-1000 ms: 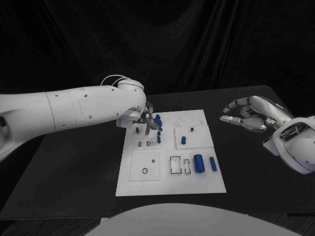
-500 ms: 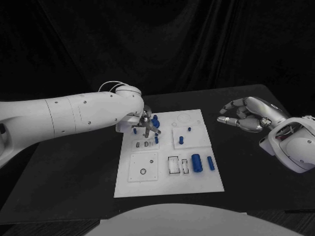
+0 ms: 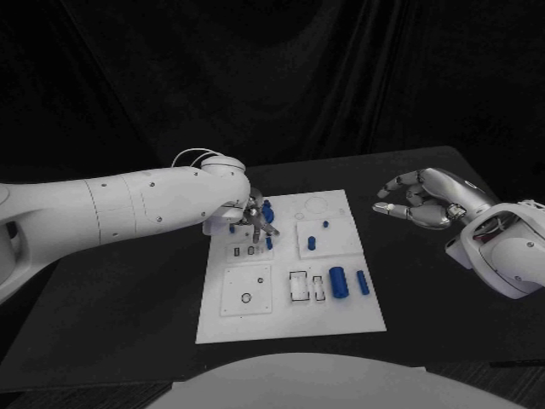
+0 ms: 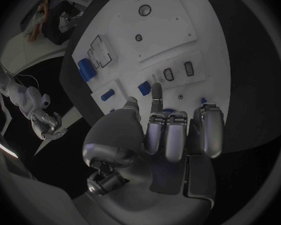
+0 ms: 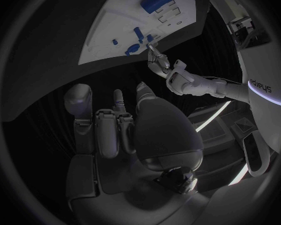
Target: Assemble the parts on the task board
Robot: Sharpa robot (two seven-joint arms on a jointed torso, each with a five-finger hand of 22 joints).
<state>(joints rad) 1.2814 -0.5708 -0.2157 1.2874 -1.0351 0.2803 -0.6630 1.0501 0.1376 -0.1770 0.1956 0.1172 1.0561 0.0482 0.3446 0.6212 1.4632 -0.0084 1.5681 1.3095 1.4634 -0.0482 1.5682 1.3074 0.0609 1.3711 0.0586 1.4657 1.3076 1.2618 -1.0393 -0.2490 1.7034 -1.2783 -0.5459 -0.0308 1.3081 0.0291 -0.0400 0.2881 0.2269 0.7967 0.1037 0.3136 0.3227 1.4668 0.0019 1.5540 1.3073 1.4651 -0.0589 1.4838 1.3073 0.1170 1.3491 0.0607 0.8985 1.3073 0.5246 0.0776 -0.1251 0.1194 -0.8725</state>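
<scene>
The left hand (image 3: 250, 217) hovers over the board's (image 3: 291, 315) far left corner, fingers curled, one extended toward a small blue part (image 4: 144, 88); I cannot tell if it holds anything. The right hand (image 3: 422, 201) hangs beside the board, fingers curled, empty.

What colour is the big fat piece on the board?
Blue; the big piece shows best in the head view.

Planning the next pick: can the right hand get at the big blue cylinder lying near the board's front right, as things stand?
Probably yes. The right hand hovers off the task board's right edge holding nothing, and the big blue cylinder lies uncovered on that side. The left hand works at the far-left parts, away from that path.
</scene>
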